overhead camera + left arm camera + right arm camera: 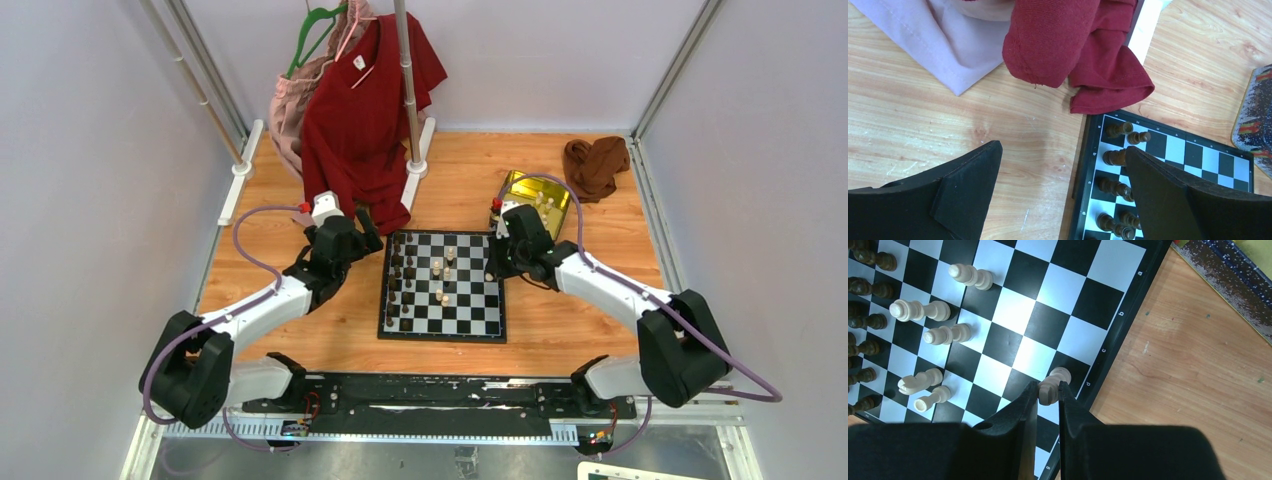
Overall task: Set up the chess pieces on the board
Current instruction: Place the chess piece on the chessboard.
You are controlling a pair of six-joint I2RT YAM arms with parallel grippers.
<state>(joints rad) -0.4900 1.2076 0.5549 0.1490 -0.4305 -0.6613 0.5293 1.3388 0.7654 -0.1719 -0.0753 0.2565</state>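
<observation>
The black-and-white board (470,315) lies mid-table, with dark chess pieces (398,275) along its left columns and several cream pieces (441,272) near its middle. My right gripper (1048,388) is shut on a cream piece (1053,384) over the board's right edge column (1108,335); the same gripper (492,268) shows at the board's right side from above. Wide open, my left gripper (1063,172) hangs just left of the board's far-left corner (1093,150), one finger over bare table, the other finger (1168,195) beside the board's edge. Nothing is between its fingers.
A gold tin (537,197) holding more cream pieces sits right of the board's far corner. A brown cloth (596,163) lies behind the tin. Red shirt (362,120) and pink garment (292,105) hang from a stand (410,90), draping onto the table beside my left gripper.
</observation>
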